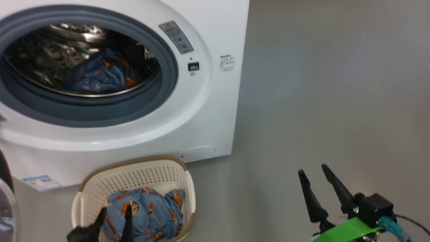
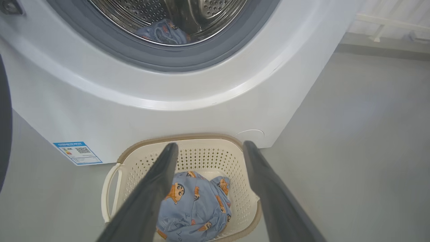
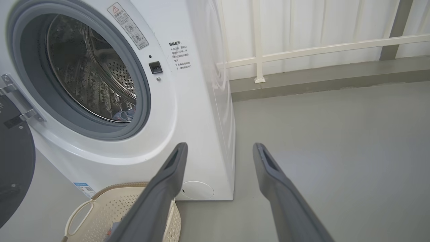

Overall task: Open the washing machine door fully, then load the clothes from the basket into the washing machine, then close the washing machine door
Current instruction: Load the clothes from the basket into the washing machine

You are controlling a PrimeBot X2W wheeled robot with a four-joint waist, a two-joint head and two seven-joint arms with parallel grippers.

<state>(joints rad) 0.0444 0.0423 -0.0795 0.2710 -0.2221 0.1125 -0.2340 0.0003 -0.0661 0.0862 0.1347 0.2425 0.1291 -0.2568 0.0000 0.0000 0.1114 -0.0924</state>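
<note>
The washing machine [image 1: 201, 111] stands with its round mouth uncovered. Its door [image 3: 13, 168] is swung out to the left, a dark rim with glass [image 1: 6, 208]. One piece of the blue printed clothes [image 1: 97, 75] lies inside the steel drum. The cream basket [image 1: 134, 168] sits on the floor against the machine's front, with more blue clothes [image 1: 151, 215] in it. My left gripper [image 1: 115, 210] hovers open well above the clothes in the basket [image 2: 198, 205], its fingers not yet around them. My right gripper [image 1: 312, 169] stands open over bare floor, right of the basket.
Grey floor [image 1: 336, 101] stretches to the right of the machine. A white railing [image 3: 302, 50] and wall run behind it. A blue label sticker [image 1: 42, 182] marks the machine's lower left front.
</note>
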